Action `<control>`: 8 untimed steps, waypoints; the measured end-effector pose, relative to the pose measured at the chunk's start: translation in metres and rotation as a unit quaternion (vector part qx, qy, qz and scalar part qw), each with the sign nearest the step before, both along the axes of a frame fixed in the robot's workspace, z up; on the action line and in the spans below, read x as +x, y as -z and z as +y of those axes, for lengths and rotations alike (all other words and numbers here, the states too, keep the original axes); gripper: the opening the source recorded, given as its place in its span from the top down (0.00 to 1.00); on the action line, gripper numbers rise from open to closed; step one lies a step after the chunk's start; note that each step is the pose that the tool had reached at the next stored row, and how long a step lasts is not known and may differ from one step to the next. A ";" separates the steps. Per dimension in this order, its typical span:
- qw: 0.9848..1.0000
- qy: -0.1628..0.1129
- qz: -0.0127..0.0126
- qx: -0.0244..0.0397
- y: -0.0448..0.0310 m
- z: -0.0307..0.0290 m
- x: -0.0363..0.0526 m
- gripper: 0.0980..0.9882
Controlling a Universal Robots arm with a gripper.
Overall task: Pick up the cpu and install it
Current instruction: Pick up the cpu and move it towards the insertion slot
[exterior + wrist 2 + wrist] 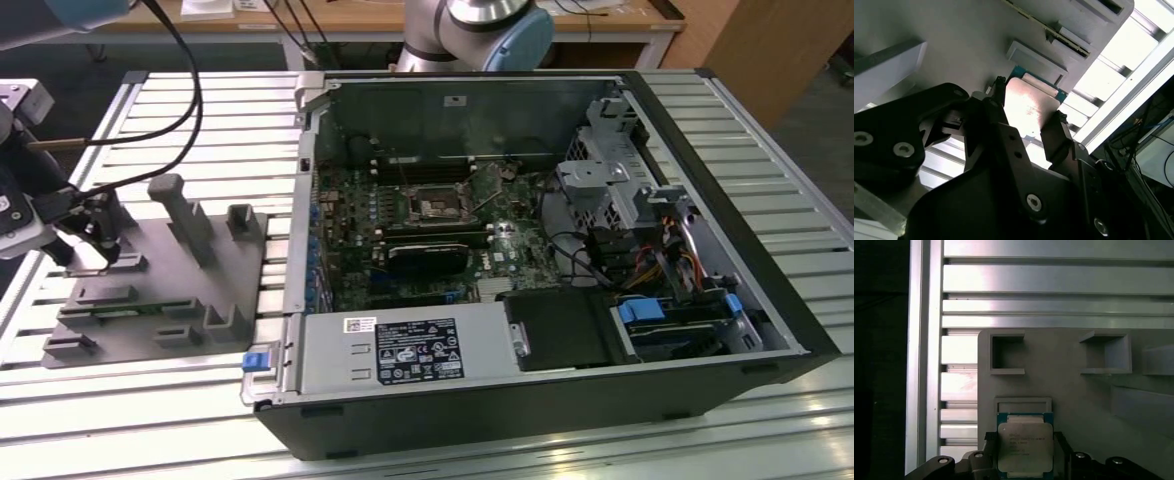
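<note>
The cpu (pixel 1024 446), a small square chip with a shiny metal top and green rim, sits between the two dark fingers of my gripper (pixel 1023 440) at the edge of a shallow recess in the grey tray (pixel 1074 405). In the second wrist view the fingers (pixel 998 97) press against opposite sides of the cpu (pixel 1029 105). In the exterior view my gripper (pixel 87 240) hangs over the tray's (pixel 160 290) far end at the exterior view's left. The dark square socket (pixel 438 207) lies on the motherboard inside the open computer case (pixel 561 400).
The tray carries several upright blocks (pixel 187 215) and slots. It rests on a slatted metal table (pixel 147 400). The case walls, a drive cage (pixel 607 185) and loose cables (pixel 667 260) crowd the case's side at the exterior view's right. A black cable (pixel 187 90) hangs near the arm.
</note>
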State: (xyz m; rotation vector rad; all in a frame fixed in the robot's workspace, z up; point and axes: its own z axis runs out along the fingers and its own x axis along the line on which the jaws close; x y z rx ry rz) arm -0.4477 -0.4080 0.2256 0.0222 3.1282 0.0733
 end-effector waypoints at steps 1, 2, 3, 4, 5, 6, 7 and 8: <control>1.000 0.000 0.000 0.000 -0.0001 0.0000 -0.0004 0.51; 1.000 0.001 0.000 0.000 -0.0002 0.0000 -0.0005 0.51; 1.000 0.001 0.000 0.000 -0.0002 0.0001 -0.0006 0.51; 1.000 0.002 0.000 0.000 -0.0002 0.0001 -0.0007 0.51; 1.000 0.002 0.000 0.000 -0.0003 0.0001 -0.0007 0.51; 1.000 0.002 0.000 0.000 -0.0008 0.0000 -0.0008 0.51; 1.000 0.002 0.000 0.000 -0.0015 0.0000 -0.0008 0.51; 1.000 0.002 0.000 0.000 -0.0021 0.0000 -0.0008 0.51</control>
